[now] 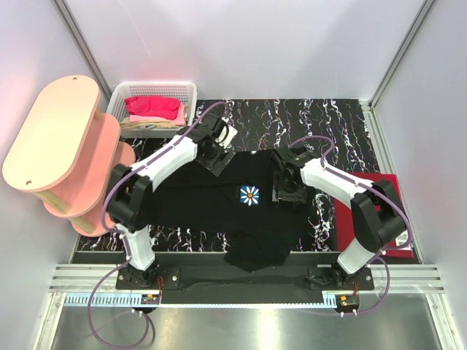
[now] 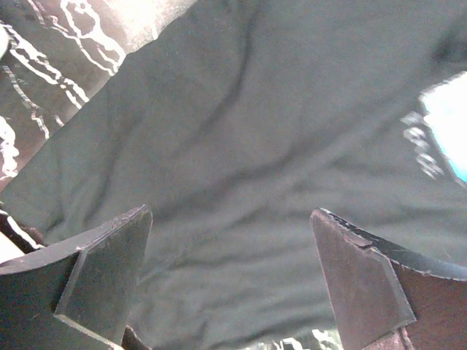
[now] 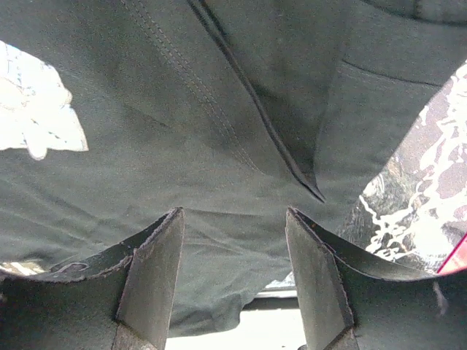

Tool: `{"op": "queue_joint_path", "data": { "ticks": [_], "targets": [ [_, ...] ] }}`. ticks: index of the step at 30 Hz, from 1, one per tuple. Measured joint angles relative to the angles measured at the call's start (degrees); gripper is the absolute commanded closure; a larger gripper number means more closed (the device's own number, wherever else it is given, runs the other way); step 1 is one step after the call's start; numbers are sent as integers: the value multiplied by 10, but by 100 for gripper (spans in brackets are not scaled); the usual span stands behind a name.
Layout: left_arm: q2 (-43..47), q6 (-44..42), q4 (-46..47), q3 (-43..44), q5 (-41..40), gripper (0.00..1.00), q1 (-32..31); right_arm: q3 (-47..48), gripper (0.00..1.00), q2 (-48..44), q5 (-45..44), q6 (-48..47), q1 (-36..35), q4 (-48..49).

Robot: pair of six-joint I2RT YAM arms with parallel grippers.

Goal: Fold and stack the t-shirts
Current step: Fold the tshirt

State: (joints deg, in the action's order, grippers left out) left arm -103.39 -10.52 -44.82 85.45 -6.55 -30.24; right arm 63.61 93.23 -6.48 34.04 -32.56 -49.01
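While both hung close over the black t-shirt (image 1: pixel 211 204), the left gripper (image 2: pixel 230 215) gaped wide and the right gripper (image 3: pixel 233 211) less so, neither grasping anything. That shirt lay spread on the marbled table (image 1: pixel 292 120). The pink t-shirt (image 1: pixel 153 107) sat in a white basket (image 1: pixel 157 87), and the dark red t-shirt (image 1: pixel 346 226) lay at the right edge, pale walls around.

You've got the black daisy-print t-shirt (image 1: pixel 211 208) spread flat mid-desk (image 1: pixel 343 124), the dark red t-shirt (image 1: pixel 346 232) folded at the right edge, and the pink t-shirt (image 1: pixel 153 108) bunched in the basket (image 1: pixel 191 91).
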Motion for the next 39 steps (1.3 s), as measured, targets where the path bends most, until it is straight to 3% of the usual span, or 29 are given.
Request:
{"op": "queue_joint_path", "data": {
  "ticks": [6,10,20,39],
  "targets": [
    [-101,-9,25,3,-22,5,12,-1,37,31,0,-12,-1,12],
    [-123,-17,35,-8,-38,6,14,-4,39,36,0,-17,-1,17],
    [-109,-37,78,-42,-51,7,12,6,50,94,7,-44,28,37],
    [-89,-56,127,-76,-60,7,11,53,50,99,-2,-72,80,37]
  ]
}}
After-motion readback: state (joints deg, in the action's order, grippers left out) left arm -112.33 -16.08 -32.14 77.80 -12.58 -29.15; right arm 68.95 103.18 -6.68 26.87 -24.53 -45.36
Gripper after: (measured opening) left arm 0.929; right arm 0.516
